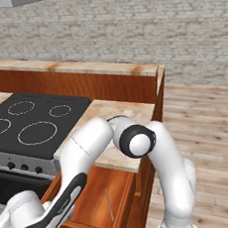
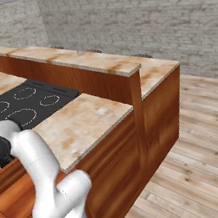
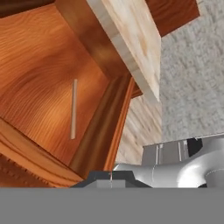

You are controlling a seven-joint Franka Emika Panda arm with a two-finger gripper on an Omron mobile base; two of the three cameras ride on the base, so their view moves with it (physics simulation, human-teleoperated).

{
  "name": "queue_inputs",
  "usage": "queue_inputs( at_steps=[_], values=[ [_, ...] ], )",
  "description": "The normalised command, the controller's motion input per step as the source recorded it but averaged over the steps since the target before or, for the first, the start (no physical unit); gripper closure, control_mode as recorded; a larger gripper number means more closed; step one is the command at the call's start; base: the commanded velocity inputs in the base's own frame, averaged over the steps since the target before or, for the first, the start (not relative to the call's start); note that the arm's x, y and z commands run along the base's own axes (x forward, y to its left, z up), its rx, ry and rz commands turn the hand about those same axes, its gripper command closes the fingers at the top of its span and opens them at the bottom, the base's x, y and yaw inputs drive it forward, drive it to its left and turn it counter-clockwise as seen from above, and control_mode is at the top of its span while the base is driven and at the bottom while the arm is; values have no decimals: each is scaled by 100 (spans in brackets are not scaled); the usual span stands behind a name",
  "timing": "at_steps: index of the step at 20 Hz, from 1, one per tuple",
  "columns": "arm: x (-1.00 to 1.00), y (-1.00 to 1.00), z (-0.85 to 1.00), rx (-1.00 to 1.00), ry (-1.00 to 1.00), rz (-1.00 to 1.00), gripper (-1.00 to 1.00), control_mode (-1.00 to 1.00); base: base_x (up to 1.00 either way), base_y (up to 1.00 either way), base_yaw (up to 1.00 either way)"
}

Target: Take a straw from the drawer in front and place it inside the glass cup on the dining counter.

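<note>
Hand view: we are seeing the straw (image 3: 73, 109) lying in the open drawer (image 3: 39, 65); our gripper's fingers are pressed together, empty.

The drawer (image 1: 97, 197) is partly hidden by the white arm in the left base view, and its front is cut off by the bottom edge. The stove (image 1: 25, 128) is cut off at the left edge. The gripper's fingertips cannot be made out in the hand view.
</note>
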Motion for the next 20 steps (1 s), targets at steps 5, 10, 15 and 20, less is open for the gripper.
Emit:
queue_inputs(
  at_steps=[5,10,15,20],
  values=[
    [0,-12,8,9,0,0,100,-100,0,0,0],
    [0,-13,14,10,0,0,100,-100,0,0,0],
    [0,-14,15,11,0,0,100,-100,0,0,0],
    [0,-11,21,13,0,-1,100,-100,0,0,0]
  ],
)
